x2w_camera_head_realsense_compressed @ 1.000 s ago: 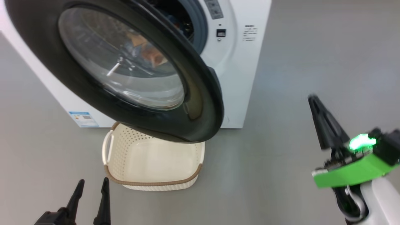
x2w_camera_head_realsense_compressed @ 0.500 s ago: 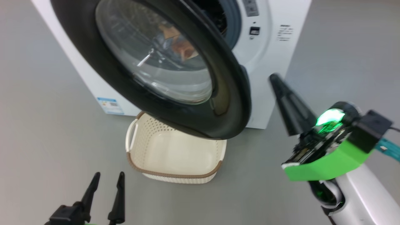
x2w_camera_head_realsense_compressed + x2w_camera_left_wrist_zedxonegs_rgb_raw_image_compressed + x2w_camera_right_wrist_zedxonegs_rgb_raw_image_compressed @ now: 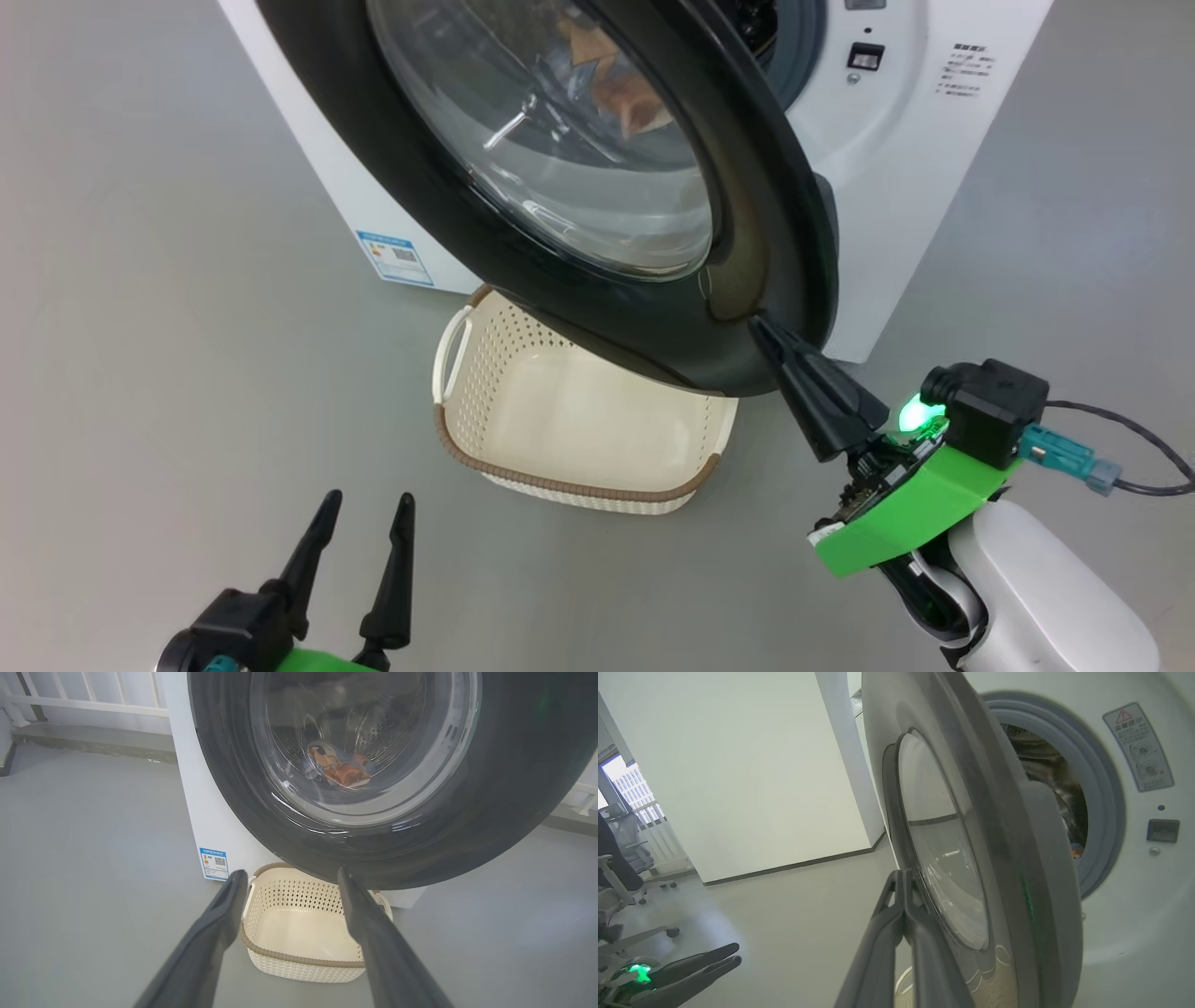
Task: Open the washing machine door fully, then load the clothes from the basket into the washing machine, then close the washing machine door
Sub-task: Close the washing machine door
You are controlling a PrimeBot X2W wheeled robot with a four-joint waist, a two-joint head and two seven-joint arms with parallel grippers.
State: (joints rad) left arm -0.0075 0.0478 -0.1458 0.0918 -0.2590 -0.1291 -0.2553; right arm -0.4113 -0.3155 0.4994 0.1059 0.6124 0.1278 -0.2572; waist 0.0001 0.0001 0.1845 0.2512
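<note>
The washing machine (image 3: pixel 896 187) stands white on the floor. Its door (image 3: pixel 420 187) hangs partly open over the basket (image 3: pixel 579 485). The cream basket is empty inside. Through the door's glass the clothes (image 3: pixel 341 767) lie in the drum as blue fabric with orange patches. My right gripper (image 3: pixel 758 322) is shut, with its tip against the door's lower outer rim. In the right wrist view the shut right gripper (image 3: pixel 903 873) rests by the glass of the door (image 3: pixel 999 849). My left gripper (image 3: pixel 369 497) stands open near the basket's front left, holding nothing.
Grey floor (image 3: pixel 140 327) spreads around the machine. A blue label (image 3: pixel 394 257) marks the machine's lower side. A white railing (image 3: pixel 84 695) runs behind the machine. An office chair (image 3: pixel 621 872) stands far off by a white wall. A cable (image 3: pixel 1120 439) trails from my right wrist.
The head camera has shifted, so the machine sits further right. My shut right gripper has swung left from open floor to the door's lower rim. The left gripper stays open.
</note>
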